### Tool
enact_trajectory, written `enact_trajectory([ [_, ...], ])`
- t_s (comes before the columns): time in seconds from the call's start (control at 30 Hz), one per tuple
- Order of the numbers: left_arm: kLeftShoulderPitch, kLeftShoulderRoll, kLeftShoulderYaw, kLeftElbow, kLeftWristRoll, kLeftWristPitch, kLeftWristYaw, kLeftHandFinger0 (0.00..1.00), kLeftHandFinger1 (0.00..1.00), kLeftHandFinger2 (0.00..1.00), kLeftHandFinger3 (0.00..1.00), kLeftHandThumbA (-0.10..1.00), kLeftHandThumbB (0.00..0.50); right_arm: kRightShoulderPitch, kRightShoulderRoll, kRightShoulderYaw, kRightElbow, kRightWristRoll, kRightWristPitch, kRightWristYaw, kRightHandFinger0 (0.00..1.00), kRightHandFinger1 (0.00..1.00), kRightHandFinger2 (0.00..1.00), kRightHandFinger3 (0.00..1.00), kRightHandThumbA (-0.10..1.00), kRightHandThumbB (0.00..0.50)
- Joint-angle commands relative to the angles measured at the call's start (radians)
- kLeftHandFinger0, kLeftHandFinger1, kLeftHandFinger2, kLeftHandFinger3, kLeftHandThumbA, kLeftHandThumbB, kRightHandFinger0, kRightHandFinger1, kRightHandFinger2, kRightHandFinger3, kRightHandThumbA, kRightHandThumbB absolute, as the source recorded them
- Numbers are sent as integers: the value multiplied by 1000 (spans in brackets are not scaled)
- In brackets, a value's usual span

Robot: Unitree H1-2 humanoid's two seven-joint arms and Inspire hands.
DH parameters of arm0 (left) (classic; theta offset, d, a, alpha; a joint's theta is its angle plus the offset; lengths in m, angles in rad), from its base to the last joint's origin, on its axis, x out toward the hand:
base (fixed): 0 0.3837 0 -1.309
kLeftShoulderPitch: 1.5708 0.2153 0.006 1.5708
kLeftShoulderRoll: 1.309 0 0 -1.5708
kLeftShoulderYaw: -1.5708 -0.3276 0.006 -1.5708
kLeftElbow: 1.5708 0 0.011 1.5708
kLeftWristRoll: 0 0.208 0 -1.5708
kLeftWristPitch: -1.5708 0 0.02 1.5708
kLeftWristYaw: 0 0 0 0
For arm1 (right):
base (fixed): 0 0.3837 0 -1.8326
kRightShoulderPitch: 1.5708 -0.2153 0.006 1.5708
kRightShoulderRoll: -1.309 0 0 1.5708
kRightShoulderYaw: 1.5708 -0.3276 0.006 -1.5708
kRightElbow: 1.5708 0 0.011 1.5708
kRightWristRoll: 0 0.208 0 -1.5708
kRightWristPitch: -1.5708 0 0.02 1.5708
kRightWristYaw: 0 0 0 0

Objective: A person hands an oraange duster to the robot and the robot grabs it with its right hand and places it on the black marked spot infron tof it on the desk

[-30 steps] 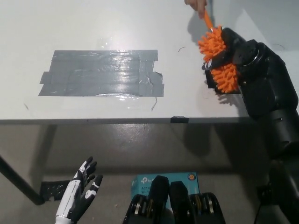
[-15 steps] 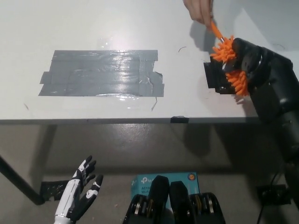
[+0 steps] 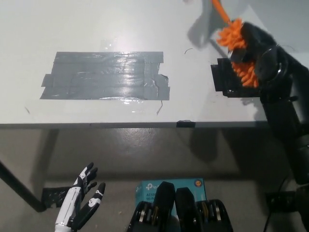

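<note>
At upper right my right hand [image 3: 248,53] grips the duster [image 3: 237,50]; the soft bristles could slip before reaching the black spot [image 3: 225,79].

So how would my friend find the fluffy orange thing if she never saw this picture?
Start at the big white desk and go to its far right side, past the grey tape patch. There the black right hand holds the orange duster above a small black square. It's the only bright, shaggy thing there.

white left hand [image 3: 77,210]; glossy black right arm [image 3: 282,96]
</note>
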Motion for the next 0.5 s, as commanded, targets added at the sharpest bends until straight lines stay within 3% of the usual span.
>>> enact_trajectory([
  [0.0, -3, 22, 12, -8, 6, -15, 2, 968, 1000, 1000, 1000, 619, 121, -67, -16, -119, -397, -24, 0, 128, 63, 421, 604, 423, -100, 226],
  [0.03, -3, 22, 13, -6, 5, -17, 2, 969, 1000, 1000, 1000, 618, 120, -66, -14, -125, -419, -23, 0, 134, 94, 516, 732, 478, -100, 230],
  [0.07, -2, 23, 13, -6, 10, -18, 5, 966, 1000, 1000, 1000, 623, 124, -65, -12, -132, -445, -28, 0, 145, 88, 552, 816, 567, -100, 210],
  [0.1, -1, 24, 13, -7, 18, -20, 9, 959, 1000, 1000, 1000, 622, 119, -62, -7, -146, -515, -62, 0, 179, 171, 598, 862, 692, -100, 202],
  [0.13, 0, 25, 13, -7, 20, -21, 10, 957, 1000, 1000, 1000, 621, 118, -61, -3, -152, -539, -77, 0, 193, 201, 615, 868, 744, -100, 207],
  [0.17, 3, 26, 13, -10, 20, -20, 10, 955, 1000, 1000, 1000, 613, 122, -54, -2, -156, -579, -90, 0, 201, 337, 687, 895, 804, -100, 207],
  [0.2, 1, 26, 15, -12, 18, -16, 9, 953, 1000, 1000, 1000, 608, 127, -53, -2, -157, -593, -89, 0, 199, 389, 717, 907, 877, -100, 203],
  [0.3, -6, 25, 19, -15, 3, -11, 4, 956, 1000, 1000, 1000, 596, 134, -61, -5, -164, -601, -68, 0, 184, 274, 708, 975, 1000, -100, 189],
  [0.33, -7, 24, 19, -15, 4, -12, 5, 956, 1000, 1000, 1000, 596, 134, -63, -4, -166, -599, -70, 0, 185, 274, 708, 975, 1000, -100, 189],
  [0.37, -9, 23, 20, -13, 5, -15, 7, 951, 1000, 1000, 1000, 596, 137, -68, -10, -164, -573, -68, 0, 180, 344, 791, 1000, 1000, -100, 199],
  [0.4, -10, 23, 21, -12, 5, -18, 9, 949, 1000, 1000, 1000, 596, 137, -72, -16, -161, -544, -65, 0, 173, 399, 802, 988, 1000, -100, 199],
  [0.47, -4, 23, 20, -15, 6, -24, 7, 948, 1000, 1000, 1000, 589, 122, -75, -17, -169, -490, -51, 0, 181, 315, 705, 942, 1000, -100, 185],
])
